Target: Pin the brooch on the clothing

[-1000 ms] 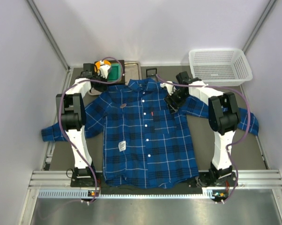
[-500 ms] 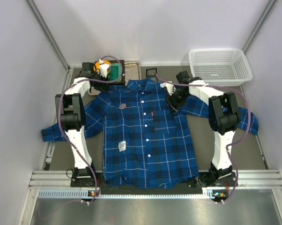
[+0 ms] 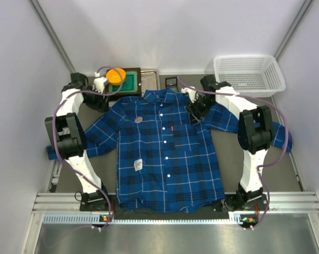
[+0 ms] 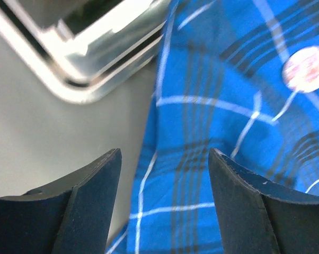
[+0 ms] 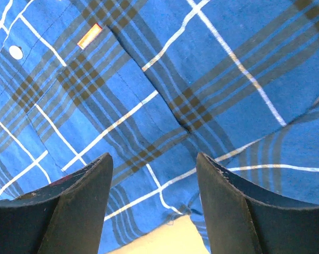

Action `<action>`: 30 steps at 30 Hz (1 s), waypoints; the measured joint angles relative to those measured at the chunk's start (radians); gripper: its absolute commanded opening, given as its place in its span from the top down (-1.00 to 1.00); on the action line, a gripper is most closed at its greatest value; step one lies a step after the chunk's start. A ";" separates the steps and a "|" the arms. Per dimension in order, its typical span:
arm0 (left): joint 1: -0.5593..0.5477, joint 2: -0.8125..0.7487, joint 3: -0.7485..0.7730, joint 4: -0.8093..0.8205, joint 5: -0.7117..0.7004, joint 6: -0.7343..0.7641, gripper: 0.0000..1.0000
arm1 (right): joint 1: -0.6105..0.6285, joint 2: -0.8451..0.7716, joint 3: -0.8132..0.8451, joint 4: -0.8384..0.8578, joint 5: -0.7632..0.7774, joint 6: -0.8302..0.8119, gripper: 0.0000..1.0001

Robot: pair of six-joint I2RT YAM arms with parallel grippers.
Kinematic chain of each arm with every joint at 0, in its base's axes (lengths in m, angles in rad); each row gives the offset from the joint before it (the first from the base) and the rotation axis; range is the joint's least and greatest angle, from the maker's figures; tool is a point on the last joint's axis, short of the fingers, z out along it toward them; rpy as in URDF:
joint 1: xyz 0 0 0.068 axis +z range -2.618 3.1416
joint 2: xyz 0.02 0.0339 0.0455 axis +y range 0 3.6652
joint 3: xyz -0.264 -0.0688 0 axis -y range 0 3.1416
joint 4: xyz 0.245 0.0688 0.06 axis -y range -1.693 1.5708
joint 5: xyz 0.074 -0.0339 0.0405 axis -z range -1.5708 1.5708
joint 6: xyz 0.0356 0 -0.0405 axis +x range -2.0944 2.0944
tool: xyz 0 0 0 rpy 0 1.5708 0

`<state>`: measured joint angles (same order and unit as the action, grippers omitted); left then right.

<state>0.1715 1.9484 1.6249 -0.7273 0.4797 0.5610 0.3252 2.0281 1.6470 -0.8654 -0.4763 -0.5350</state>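
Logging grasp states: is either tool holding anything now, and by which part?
Nothing is held. The left tool and the right tool both stand open and empty; the brooch lies free on the shirt.

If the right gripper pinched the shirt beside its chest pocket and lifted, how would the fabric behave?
Likely floppy: the shirt lies flat with soft creases, so a pinch would probably tent only a local fold. Probably light, with sleeves trailing behind. The brooch on it might shift.
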 measured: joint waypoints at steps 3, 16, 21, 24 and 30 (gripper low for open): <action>0.073 0.015 -0.020 -0.040 -0.022 0.044 -0.40 | 0.002 0.000 -0.027 -0.010 -0.008 0.000 -0.26; 0.135 0.199 0.053 -0.192 -0.010 0.184 0.79 | 0.009 0.010 -0.104 -0.020 0.022 -0.031 -0.14; 0.135 0.221 0.096 -0.185 0.005 0.148 1.00 | 0.005 0.028 -0.116 -0.015 0.046 -0.031 -0.09; 0.135 0.221 0.104 -0.117 -0.031 0.080 1.00 | 0.000 0.028 -0.116 -0.010 0.062 -0.029 -0.08; 0.142 0.208 0.102 -0.001 -0.156 -0.038 -0.42 | 0.000 0.028 -0.115 -0.005 0.077 -0.013 -0.09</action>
<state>0.3134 2.1567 1.7271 -0.7284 0.3233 0.5232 0.3248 2.0563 1.5318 -0.8700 -0.3996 -0.5484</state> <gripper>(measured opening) 0.531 0.542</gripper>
